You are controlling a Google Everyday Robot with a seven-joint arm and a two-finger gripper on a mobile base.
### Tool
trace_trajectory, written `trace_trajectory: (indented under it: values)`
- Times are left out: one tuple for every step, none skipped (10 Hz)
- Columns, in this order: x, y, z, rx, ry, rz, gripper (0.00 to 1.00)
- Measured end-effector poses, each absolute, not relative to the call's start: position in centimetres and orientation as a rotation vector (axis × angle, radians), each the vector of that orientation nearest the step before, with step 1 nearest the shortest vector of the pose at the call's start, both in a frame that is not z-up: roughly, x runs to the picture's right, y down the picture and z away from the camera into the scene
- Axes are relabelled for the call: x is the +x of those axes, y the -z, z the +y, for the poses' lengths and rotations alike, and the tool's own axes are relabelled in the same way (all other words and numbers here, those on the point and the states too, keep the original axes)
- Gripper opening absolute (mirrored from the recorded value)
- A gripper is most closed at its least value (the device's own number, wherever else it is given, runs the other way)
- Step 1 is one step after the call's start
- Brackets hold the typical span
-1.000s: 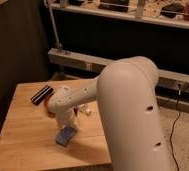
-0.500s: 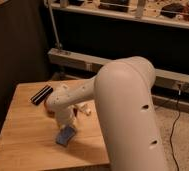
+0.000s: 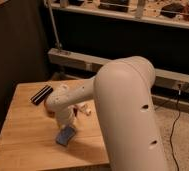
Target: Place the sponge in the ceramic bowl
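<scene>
On the wooden table (image 3: 18, 142): the small light-blue rectangular soft sponge (image 3: 65, 135) lies near the front edge, outside any container.
Gripper (image 3: 66, 123): it points down just over the sponge's far edge. Its jaws are spread wide, and nothing looks lifted in them.
Change: the white robot arm (image 3: 125, 100) has held its wrist still over the last second. The sponge and the jaw spread are as before.
Meaning: probably lining up on the sponge, which is not in the bowl.
Bowl: only a reddish sliver of the small round orange-red glossy ceramic bowl (image 3: 50, 111) shows, behind the wrist. Its inside is hidden.
Bar: the flat black bar (image 3: 41, 94) lies apart, back left.
</scene>
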State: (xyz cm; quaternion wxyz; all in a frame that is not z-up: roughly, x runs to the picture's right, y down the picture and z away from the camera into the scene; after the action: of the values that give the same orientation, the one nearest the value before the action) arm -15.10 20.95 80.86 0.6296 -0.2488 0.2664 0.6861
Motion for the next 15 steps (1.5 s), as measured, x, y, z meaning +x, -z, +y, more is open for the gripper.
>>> trace_trajectory:
  values:
    - [-15.1, -80.9, 21.0, -0.570, -1.571, 0.610, 0.65]
    - [-15.1, -80.9, 21.0, -0.570, -1.571, 0.610, 0.65]
    - [-15.2, -80.8, 21.6, -0.580, -1.559, 0.617, 0.65]
    - [-15.9, -80.6, 22.3, -0.602, -1.524, 0.608, 0.65]
    - [-16.8, -80.5, 22.8, -0.631, -1.483, 0.584, 0.65]
    - [-17.1, -80.4, 23.0, -0.653, -1.442, 0.563, 0.65]
    - [-16.9, -80.4, 23.0, -0.673, -1.398, 0.541, 0.65]
    - [-16.6, -80.4, 23.1, -0.702, -1.351, 0.514, 0.65]
    - [-16.1, -80.5, 23.3, -0.715, -1.333, 0.509, 0.65]
    - [-15.6, -80.6, 23.5, -0.722, -1.328, 0.514, 0.64]
    - [-15.0, -80.8, 23.8, -0.725, -1.327, 0.531, 0.57]
    - [-14.7, -81.0, 24.0, -0.729, -1.328, 0.549, 0.45]
    - [-14.8, -81.0, 24.2, -0.733, -1.327, 0.561, 0.37]
    - [-15.4, -80.9, 24.4, -0.740, -1.317, 0.573, 0.25]
    - [-16.3, -80.7, 24.4, -0.745, -1.302, 0.575, 0.15]
